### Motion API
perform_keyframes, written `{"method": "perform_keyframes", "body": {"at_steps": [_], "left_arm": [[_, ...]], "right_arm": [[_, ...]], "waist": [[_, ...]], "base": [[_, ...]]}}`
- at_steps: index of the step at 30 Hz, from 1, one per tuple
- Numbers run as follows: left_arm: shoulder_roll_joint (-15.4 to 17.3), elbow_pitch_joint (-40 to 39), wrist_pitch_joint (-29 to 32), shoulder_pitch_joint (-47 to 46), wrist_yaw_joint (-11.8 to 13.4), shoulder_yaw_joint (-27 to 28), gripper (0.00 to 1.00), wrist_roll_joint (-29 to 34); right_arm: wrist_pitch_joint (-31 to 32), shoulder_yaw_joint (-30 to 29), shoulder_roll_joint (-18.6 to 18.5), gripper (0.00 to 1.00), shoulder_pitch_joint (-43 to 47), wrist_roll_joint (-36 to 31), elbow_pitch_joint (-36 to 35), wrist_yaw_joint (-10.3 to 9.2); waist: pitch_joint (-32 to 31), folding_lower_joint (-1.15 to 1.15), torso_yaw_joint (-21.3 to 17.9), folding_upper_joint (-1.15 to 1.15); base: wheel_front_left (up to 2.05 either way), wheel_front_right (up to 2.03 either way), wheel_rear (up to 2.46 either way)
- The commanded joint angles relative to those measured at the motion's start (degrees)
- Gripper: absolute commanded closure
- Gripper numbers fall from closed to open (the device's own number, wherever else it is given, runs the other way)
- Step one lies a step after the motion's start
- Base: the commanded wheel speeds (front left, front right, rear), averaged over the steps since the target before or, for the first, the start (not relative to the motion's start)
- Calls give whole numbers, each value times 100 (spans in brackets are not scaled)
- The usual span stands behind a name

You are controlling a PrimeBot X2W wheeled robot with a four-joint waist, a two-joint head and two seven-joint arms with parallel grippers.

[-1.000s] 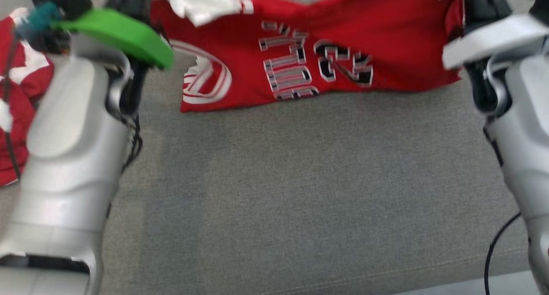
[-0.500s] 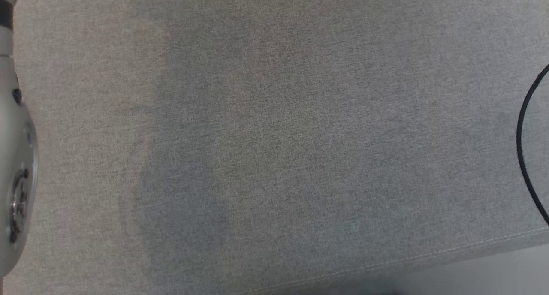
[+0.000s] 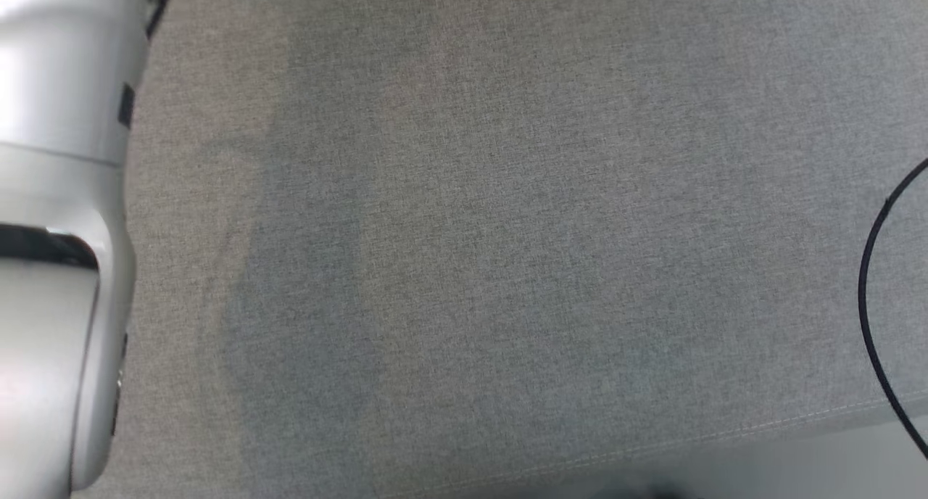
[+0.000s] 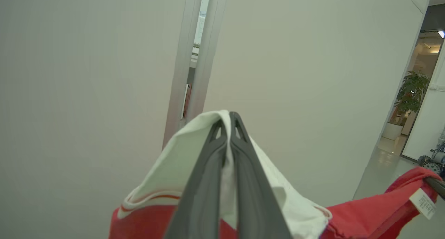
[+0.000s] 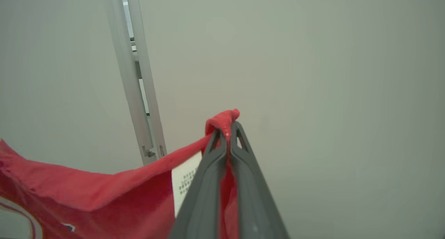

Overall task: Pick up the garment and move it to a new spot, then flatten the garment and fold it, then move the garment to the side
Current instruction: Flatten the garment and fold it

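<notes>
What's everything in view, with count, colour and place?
Jersey-style fabric garment: one, red and white, hanging between the grippers.
Care label: one, white, on the garment's edge.
Woven fabric surface: one, grey, under the head camera.
Thin cable: one, black, head view's right edge.
Potted plant: one, green, through the doorway.
Left forearm: one, silver, head view's left.
Left gripper: one, dark grey, shut on white cloth.
Right gripper: one, dark grey, shut on red hem.

A grey woven fabric surface (image 3: 507,231) stretched wide, a stitched seam (image 3: 725,435) running along its near edge. Pale wall panels (image 4: 87,75) met at a narrow vertical gap (image 4: 199,41), while a potted plant (image 4: 410,93) stood in a lit doorway (image 4: 422,93) beyond.
</notes>
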Motion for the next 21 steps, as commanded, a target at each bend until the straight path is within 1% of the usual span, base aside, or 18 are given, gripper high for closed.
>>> {"method": "perform_keyframes", "body": {"at_steps": [1, 3, 6, 9, 10, 12, 13, 15, 19, 21], "left_arm": [[71, -190, -56, 327, -24, 18, 100, -168], [169, -404, -77, 897, -24, -12, 100, -273], [336, -966, -77, 1725, -23, 281, 100, -355], [381, -1601, -76, 2712, 4, 553, 100, -164], [371, -1870, -75, 3059, 59, 683, 100, -96], [299, -2288, -75, 3748, 83, 796, 100, 22], [270, -2550, -77, 4099, 149, 967, 100, 5], [166, -2906, -76, 4775, 181, 1117, 100, 27], [25, -3530, -77, 5984, 277, 1310, 100, 180], [-36, -3737, -77, 6590, 297, 1395, 100, 137]], "right_arm": [[-19, -67, -99, 100, 311, 53, -175, -9], [-18, -116, -132, 100, 829, 67, -401, -9], [-18, -223, -190, 100, 1561, 118, -788, -9], [-18, -376, -191, 100, 2323, 184, -1171, -9], [-18, -429, -167, 100, 2621, 210, -1305, -9], [-18, -520, -157, 100, 3127, 212, -1554, -9], [-18, -587, -126, 100, 3396, 241, -1671, -9], [-18, -632, -75, 100, 3883, 262, -1880, -9], [-18, -747, -53, 100, 4825, 289, -2222, -10], [-18, -824, 15, 100, 5308, 323, -2367, -10]], "waist": [[-94, -1, 35, 0], [-185, -1, 51, 0], [-357, -1, 67, 0], [-544, -1, 59, 0], [-607, -1, 54, 0], [-704, -1, 74, 0], [-756, -1, 76, 0], [-862, -1, 88, 0], [-1108, -1, 119, 0], [-1253, -1, 127, 0]], "base": [[0, 0, 0], [0, 0, 0], [0, 0, 0], [0, 0, 0], [0, 0, 0], [0, 0, 0], [0, 0, 0], [0, 0, 0], [0, 0, 0], [0, 0, 0]]}}
